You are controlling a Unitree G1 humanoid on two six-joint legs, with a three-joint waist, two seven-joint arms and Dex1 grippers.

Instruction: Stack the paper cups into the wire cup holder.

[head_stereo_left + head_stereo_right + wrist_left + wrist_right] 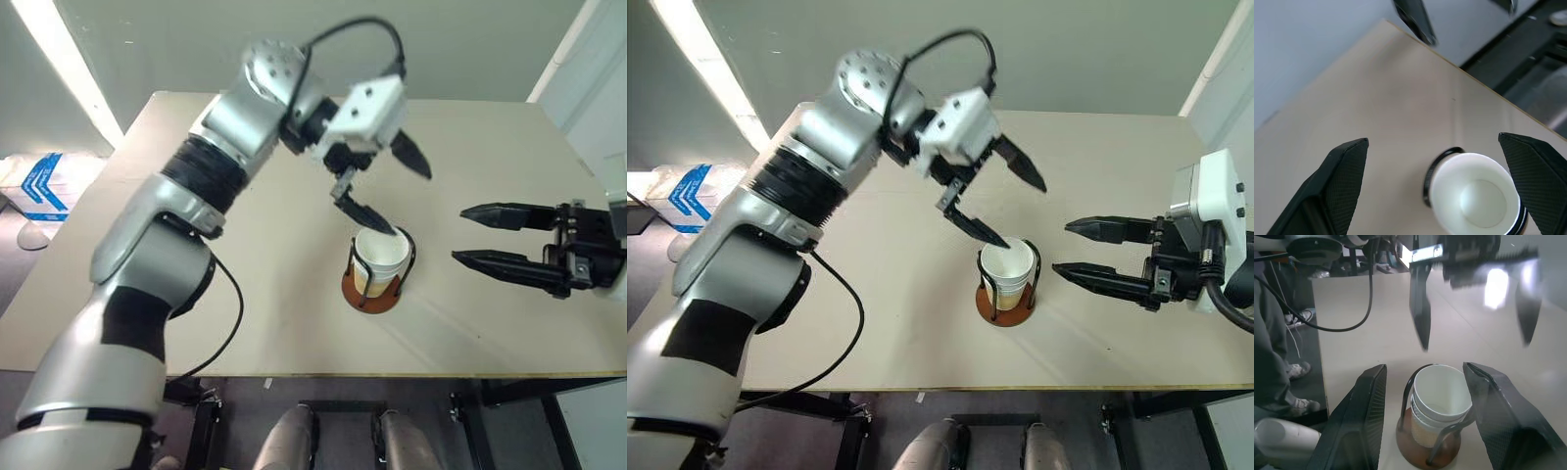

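The cups [380, 257] sit nested upright in the holder [370, 291], which stands near the middle front of the table [235, 294]. The left gripper [384, 186] hangs just above them with its fingers spread wide and nothing between them. The right gripper [482, 235] is level beside the holder, part-open and empty.

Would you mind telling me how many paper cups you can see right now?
3 rims show on the paper cups, nested in the wire cup holder on the table; another may be hidden inside.
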